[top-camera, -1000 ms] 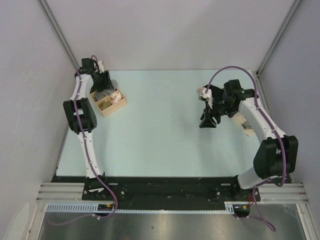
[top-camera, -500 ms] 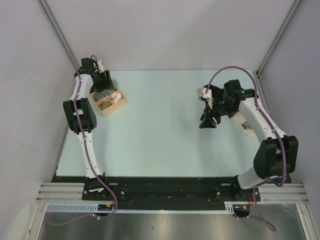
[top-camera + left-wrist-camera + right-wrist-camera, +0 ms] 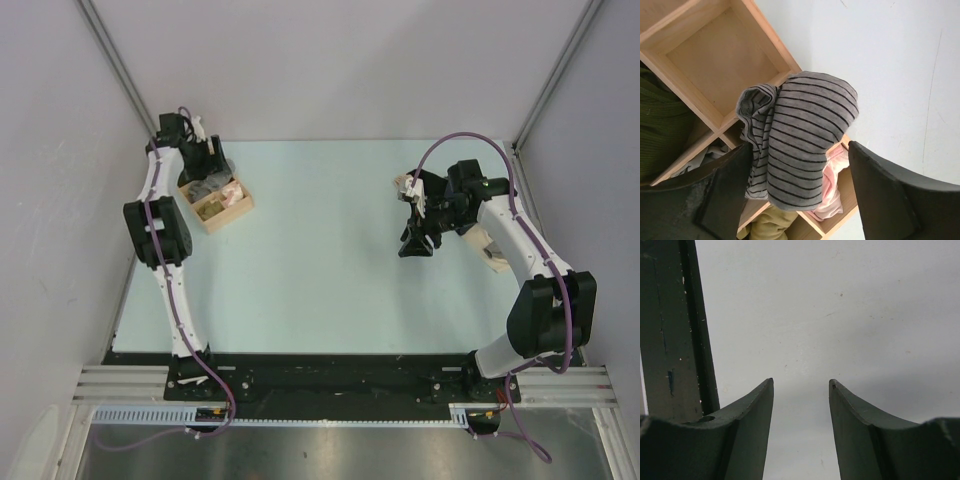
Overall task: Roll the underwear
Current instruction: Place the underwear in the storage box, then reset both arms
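Observation:
The underwear [image 3: 800, 125], a grey bundle with dark stripes, lies rolled across the rim and divider of a wooden box [image 3: 765, 35]. In the top view it is a small grey lump [image 3: 207, 187] at the box's far end. My left gripper [image 3: 800, 150] hangs just above it, open, with a dark finger on each side. The right finger stands clear of the cloth and the left finger is close against it. My right gripper [image 3: 801, 382] is open over bare table with nothing between its fingers, seen mid-right in the top view [image 3: 417, 245].
The box [image 3: 235, 213] stands at the far left of the table. Its compartments hold a pink garment [image 3: 837, 175], an olive one [image 3: 767, 227] and a dark green one [image 3: 660, 130]. A pale object [image 3: 493, 256] lies under the right arm near the right edge.
My left gripper's jaws have spread wider around the striped underwear, and the arm has barely moved. The right arm has not moved.

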Robot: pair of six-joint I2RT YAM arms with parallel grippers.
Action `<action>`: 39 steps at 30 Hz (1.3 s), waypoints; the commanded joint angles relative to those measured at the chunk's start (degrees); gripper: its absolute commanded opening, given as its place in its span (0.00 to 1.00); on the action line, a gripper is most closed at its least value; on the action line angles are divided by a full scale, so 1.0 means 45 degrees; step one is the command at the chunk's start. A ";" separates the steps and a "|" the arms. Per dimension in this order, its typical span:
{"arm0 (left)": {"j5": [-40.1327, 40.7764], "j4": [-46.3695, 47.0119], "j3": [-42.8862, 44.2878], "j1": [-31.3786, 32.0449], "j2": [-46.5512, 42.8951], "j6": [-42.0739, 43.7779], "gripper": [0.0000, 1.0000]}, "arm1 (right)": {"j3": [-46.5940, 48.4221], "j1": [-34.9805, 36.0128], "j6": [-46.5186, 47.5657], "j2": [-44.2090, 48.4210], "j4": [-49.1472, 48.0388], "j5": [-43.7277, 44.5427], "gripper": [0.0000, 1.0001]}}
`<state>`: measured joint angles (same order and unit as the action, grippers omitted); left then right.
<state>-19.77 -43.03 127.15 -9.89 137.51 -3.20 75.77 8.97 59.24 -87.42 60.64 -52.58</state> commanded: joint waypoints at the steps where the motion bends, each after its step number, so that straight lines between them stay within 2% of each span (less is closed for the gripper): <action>1: -0.0490 0.0030 -0.0190 -0.0107 -0.1339 -0.0031 0.82 | 0.0018 -0.0041 0.0233 0.0383 0.0157 -0.0386 0.52; 9: -0.0276 0.0710 -0.0559 -0.0126 -0.1963 0.0008 0.84 | 0.0018 -0.0041 0.0272 0.0383 0.0176 -0.0367 0.52; 10: -0.0217 0.0926 -0.0793 -0.0126 -0.2409 0.0066 1.00 | 0.0038 -0.0041 0.0272 0.0383 0.0176 -0.0367 0.52; 11: -0.0119 0.1218 -0.1105 -0.0126 -0.2762 0.0144 1.00 | 0.0019 -0.0041 0.0272 0.0402 0.0176 -0.0367 0.52; 17: -0.0176 0.3932 -0.4716 -0.0107 -0.5921 0.0360 1.00 | 0.0018 -0.0002 0.0311 0.0324 0.0196 -0.0367 0.52; 20: -0.0956 0.5920 -0.7483 0.0048 -0.7892 0.0224 1.00 | 0.0018 0.0057 0.0273 0.0305 0.0196 -0.0328 0.52; 22: -0.1444 0.6512 -0.8369 0.0108 -0.8815 0.0145 1.00 | 0.0018 0.0038 0.0233 0.0286 0.0118 -0.0270 0.52; 25: -0.2849 0.8557 -1.0476 0.0070 -1.1001 -0.0399 1.00 | -0.0001 -0.0021 -0.0039 0.0422 -0.0173 0.0003 0.52; 26: -0.3027 1.0769 -1.2088 -0.0047 -1.1510 -0.1349 1.00 | -0.0001 -0.0041 -0.0272 0.0422 -0.0272 0.0217 0.52; 28: -0.2698 1.2835 -1.3640 -0.0281 -1.2529 -0.3340 1.00 | -0.0001 -0.0080 -0.0469 0.0442 -0.0564 0.0375 0.52; 29: -0.3141 1.5105 -1.4749 -0.0824 -1.2628 -0.4704 1.00 | -0.0001 -0.0099 -0.0567 0.0442 -0.0643 0.0433 0.52; 31: -0.4955 1.6647 -1.4937 -0.1316 -1.1949 -0.5671 0.81 | -0.0001 -0.0138 -0.0859 0.0403 -0.0780 0.0414 0.53; 32: -0.4865 1.4621 -1.3640 -0.1492 -1.1481 -0.5675 0.73 | -0.0001 -0.0158 -0.0938 0.0364 -0.0839 0.0453 0.53; 33: -0.4710 1.2628 -1.2506 -0.1455 -1.0374 -0.4708 0.65 | -0.0001 -0.0177 -0.1035 0.0363 -0.0878 0.0473 0.53; 34: -0.3529 1.0481 -1.1218 -0.1261 -0.9628 -0.3616 0.64 | -0.0001 -0.0177 -0.1036 0.0344 -0.0898 0.0473 0.53; 35: -0.2396 0.6670 -0.8769 -0.0679 -0.9002 -0.1671 0.63 | -0.0001 -0.0177 -0.1056 0.0344 -0.0917 0.0511 0.54; 36: -0.1475 0.5433 -0.7759 -0.0325 -0.8493 -0.0820 0.65 | -0.0001 -0.0197 -0.1056 0.0305 -0.0917 0.0493 0.53; 37: 0.0583 0.4647 -0.6956 0.0007 -0.7541 -0.0193 0.66 | -0.0001 -0.0197 -0.1075 0.0286 -0.0917 0.0492 0.54; 39: 0.1849 0.3062 -0.5020 0.0712 -0.6676 0.0672 0.71 | -0.0001 -0.0197 -0.1075 0.0169 -0.0917 0.0492 0.54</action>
<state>-26.76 -5.65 89.73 -13.34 101.67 -12.56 75.77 8.38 55.51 -87.42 57.80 -50.22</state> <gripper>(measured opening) 0.668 0.534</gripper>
